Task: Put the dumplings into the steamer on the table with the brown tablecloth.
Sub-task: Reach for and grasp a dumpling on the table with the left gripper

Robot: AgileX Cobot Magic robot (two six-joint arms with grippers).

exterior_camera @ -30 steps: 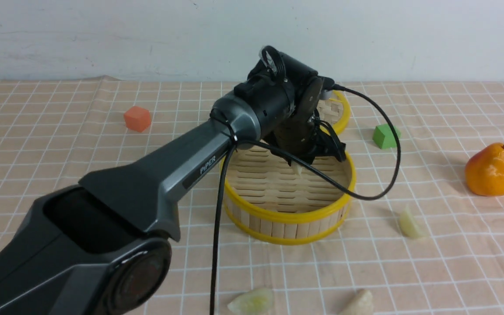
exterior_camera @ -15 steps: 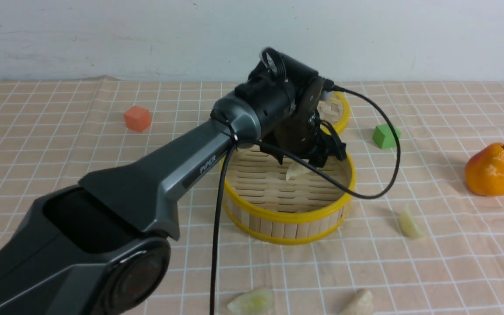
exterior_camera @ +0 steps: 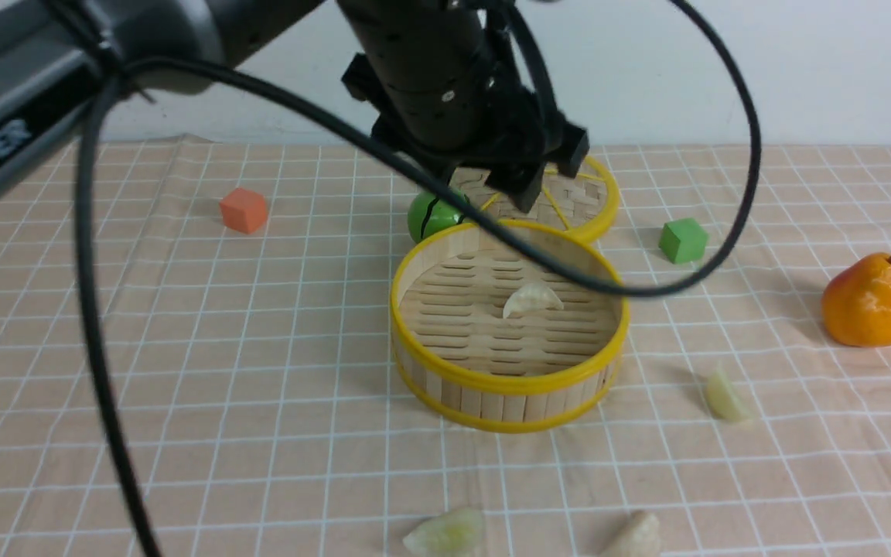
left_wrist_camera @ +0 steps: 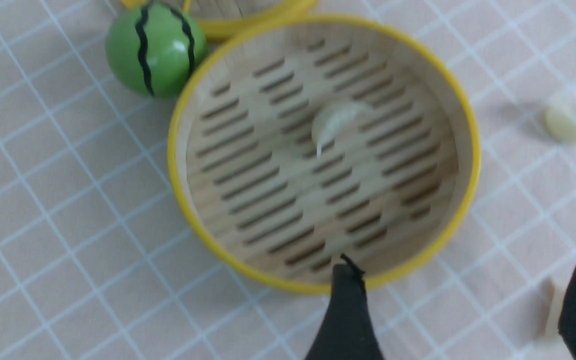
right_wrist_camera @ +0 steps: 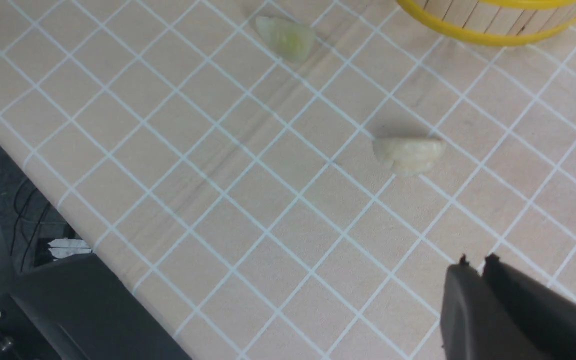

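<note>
One dumpling (left_wrist_camera: 335,120) is seen lying on the steamer (left_wrist_camera: 174,150) floor, apart from the left gripper (left_wrist_camera: 465,290), whose fingers (left_wrist_camera: 346,315) are spread wide, empty.

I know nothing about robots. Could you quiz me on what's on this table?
1. How many dumplings lie inside the steamer, and how many on the cloth?
2. True or false: the left gripper is shut on a dumpling.
3. Which fruit stands on the cloth, right of the steamer? A banana, B pear, C lemon.
Key: 1. One inside, three on the cloth. 2. False: it is open, holding nothing. 3. B.
</note>
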